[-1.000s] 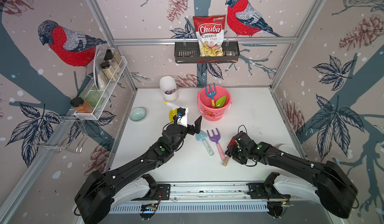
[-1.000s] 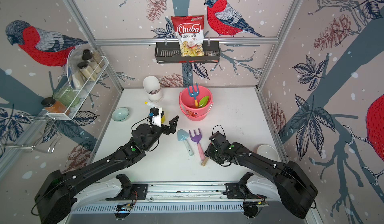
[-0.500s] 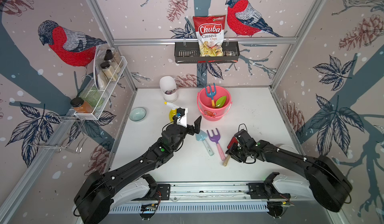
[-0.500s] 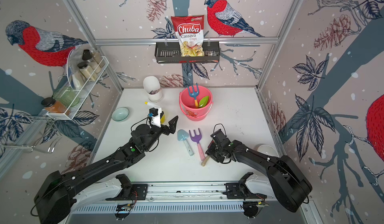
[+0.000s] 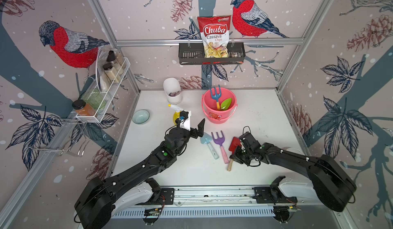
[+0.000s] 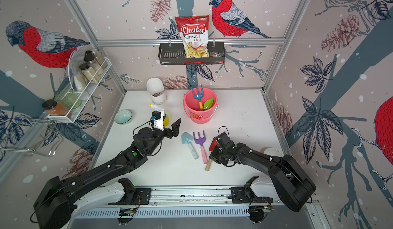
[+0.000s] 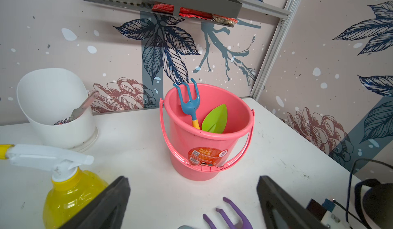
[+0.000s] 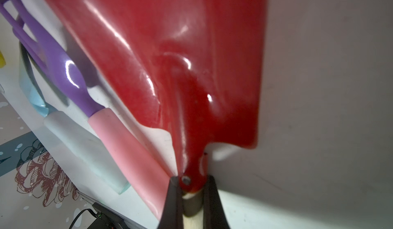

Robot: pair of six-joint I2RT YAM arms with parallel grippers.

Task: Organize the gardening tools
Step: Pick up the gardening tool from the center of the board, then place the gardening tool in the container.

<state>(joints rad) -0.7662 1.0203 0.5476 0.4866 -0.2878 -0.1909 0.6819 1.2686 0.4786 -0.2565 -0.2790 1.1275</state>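
Observation:
My right gripper (image 8: 192, 185) is shut on the red shovel (image 8: 170, 57) where its blade meets the wooden handle. The shovel (image 5: 234, 146) lies on the white table. To its left lie the purple fork (image 5: 219, 138) and the light-blue shovel (image 5: 205, 139). My left gripper (image 7: 192, 187) hovers open and empty just behind these two, facing the pink bucket (image 7: 185, 145). The blue fork (image 7: 190, 104) and the green shovel (image 7: 215, 119) stand in the bucket. The yellow spray bottle (image 5: 176, 116) stands close behind the left wrist.
A white cup (image 5: 172, 90) holding a spoon stands at the back, left of the bucket. A teal bowl (image 5: 140, 116) sits by the left wall. A wire rack of jars (image 5: 110, 83) and a black shelf (image 5: 185, 54) with a chips bag hang on the walls.
The right gripper's jaws have closed on the red shovel's neck. The left arm and the other tools have not moved.

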